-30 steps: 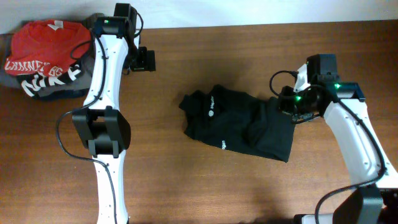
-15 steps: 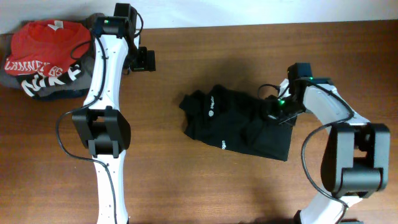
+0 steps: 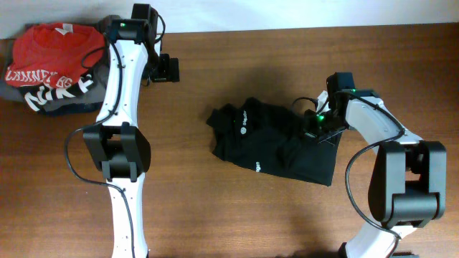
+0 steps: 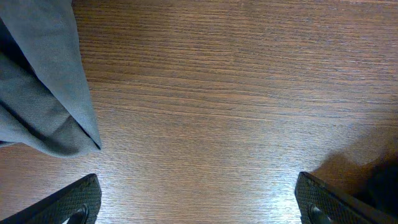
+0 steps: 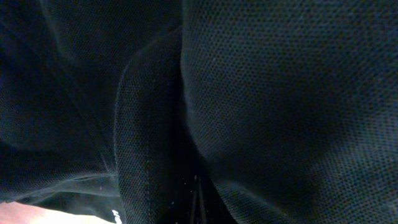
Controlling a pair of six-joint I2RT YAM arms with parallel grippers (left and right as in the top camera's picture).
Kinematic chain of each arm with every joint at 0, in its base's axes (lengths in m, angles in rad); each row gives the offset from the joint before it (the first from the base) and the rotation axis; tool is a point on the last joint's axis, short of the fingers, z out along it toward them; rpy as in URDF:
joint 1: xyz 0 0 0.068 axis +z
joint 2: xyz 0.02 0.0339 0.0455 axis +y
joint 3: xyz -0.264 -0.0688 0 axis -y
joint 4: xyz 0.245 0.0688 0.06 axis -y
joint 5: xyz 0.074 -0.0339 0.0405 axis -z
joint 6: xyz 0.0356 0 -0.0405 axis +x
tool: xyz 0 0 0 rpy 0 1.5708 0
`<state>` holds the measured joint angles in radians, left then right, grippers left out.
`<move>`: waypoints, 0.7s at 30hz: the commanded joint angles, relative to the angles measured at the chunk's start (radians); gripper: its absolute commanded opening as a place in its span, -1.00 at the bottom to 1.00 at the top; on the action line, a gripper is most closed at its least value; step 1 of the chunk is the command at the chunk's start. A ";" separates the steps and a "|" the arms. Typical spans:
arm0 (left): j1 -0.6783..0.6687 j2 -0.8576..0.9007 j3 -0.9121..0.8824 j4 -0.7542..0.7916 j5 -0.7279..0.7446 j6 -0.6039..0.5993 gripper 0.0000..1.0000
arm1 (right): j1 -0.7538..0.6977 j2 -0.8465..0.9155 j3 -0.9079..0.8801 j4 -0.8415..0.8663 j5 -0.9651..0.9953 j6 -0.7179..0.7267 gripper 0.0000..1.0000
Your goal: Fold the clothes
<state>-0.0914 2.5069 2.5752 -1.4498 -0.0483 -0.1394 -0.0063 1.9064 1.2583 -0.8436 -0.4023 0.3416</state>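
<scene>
The black garment (image 3: 276, 140) with a small white logo (image 3: 244, 123) lies crumpled at the table's middle right. My right gripper (image 3: 317, 127) sits on its upper right edge. The right wrist view is filled with black fabric (image 5: 280, 93), and the fingers (image 5: 199, 199) look pressed together on a fold of it. My left gripper (image 3: 169, 69) hovers at the far left, well away from the garment. It is open and empty over bare wood (image 4: 199, 208).
A pile with a red shirt with white lettering (image 3: 50, 46) on grey clothes (image 3: 68, 106) lies at the far left corner. A grey fabric edge (image 4: 43, 93) shows in the left wrist view. The table's far edge runs along the top.
My right arm swung in from the right and its gripper moved left onto the garment's upper right edge, bunching the fabric a little. The left arm has not moved.
</scene>
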 commanded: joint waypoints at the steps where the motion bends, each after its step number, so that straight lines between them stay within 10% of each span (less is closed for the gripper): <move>1: 0.000 -0.033 0.012 0.003 0.008 -0.002 0.98 | 0.050 -0.018 0.001 0.012 -0.010 0.011 -0.91; 13: 0.000 -0.033 0.012 0.001 0.008 -0.002 0.98 | 0.222 -0.010 0.007 0.110 0.047 0.095 -0.92; 21: 0.000 -0.033 0.012 0.003 0.008 -0.002 0.98 | 0.108 -0.126 0.187 -0.124 0.082 0.019 -0.89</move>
<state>-0.0914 2.5069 2.5752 -1.4494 -0.0483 -0.1394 0.1432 1.8740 1.3487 -0.9119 -0.3523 0.4049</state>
